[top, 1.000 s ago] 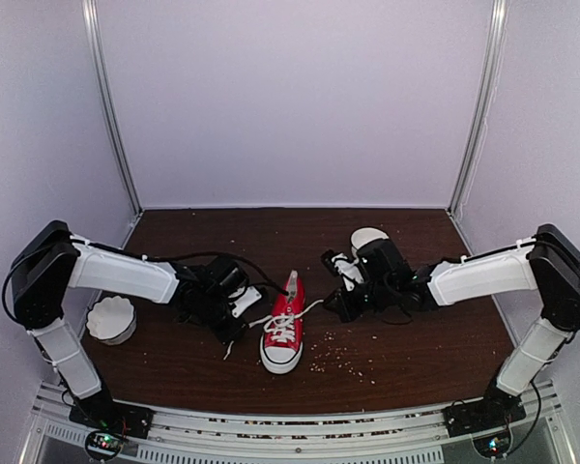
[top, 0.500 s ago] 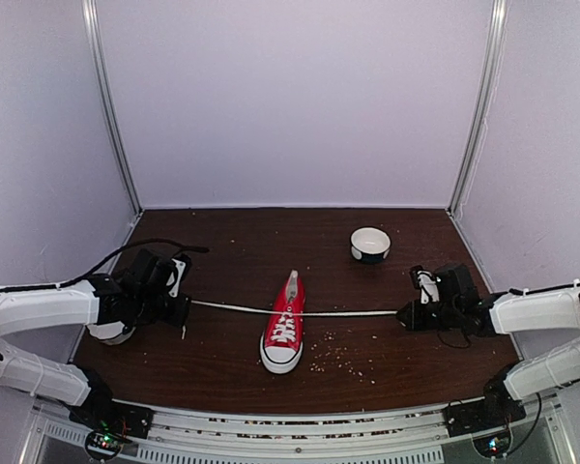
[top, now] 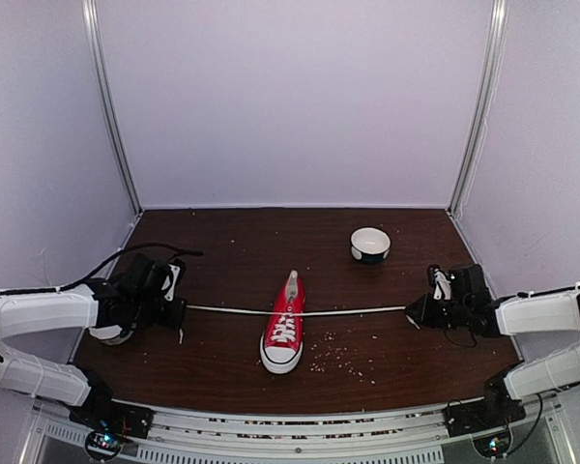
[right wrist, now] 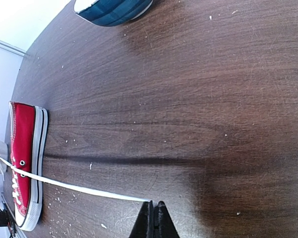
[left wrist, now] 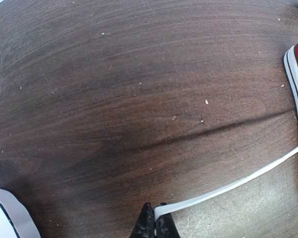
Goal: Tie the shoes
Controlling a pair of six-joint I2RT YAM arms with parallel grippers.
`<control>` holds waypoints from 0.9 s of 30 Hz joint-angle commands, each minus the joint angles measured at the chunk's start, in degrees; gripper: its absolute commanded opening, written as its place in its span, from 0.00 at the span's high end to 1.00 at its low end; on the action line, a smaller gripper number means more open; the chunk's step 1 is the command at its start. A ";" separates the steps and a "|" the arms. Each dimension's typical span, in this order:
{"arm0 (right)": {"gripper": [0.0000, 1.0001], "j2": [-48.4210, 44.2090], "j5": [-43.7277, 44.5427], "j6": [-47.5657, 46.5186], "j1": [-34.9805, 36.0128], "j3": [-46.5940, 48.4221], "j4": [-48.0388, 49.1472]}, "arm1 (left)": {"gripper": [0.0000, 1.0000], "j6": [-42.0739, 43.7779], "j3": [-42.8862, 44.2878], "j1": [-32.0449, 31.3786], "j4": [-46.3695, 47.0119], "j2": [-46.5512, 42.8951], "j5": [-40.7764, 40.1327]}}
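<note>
Outward, taut laces (top: 232,309) from sneaker (top: 283,333), ends pinched in left claw (left wrist: 154,224) and right claw (right wrist: 153,218); bowl (top: 370,245) beyond.

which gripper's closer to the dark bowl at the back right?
Right. The right gripper sits just front-right of the dark bowl; the left gripper is far across, beyond the sneaker.

Under soft, even light the lace (left wrist: 188,202) casts a thin shadow on the table (top: 222,242) either side of the red sneaker (top: 283,329), and both wrist views bow at the edges.
</note>
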 commanded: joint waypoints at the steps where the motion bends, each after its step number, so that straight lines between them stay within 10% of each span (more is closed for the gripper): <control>1: 1.00 2.28 2.22 1.92 -1.89 -1.19 2.14 | 1.00 -0.66 0.01 1.63 -0.42 -1.72 -0.79; 11: 1.00 23.25 3.09 0.60 25.63 22.72 -2.74 | 1.00 16.63 16.47 -15.12 -0.67 21.28 13.94; 27: 1.00 38.92 -10.29 1.22 29.39 37.51 0.06 | 1.00 23.37 25.06 -19.19 0.39 32.82 22.07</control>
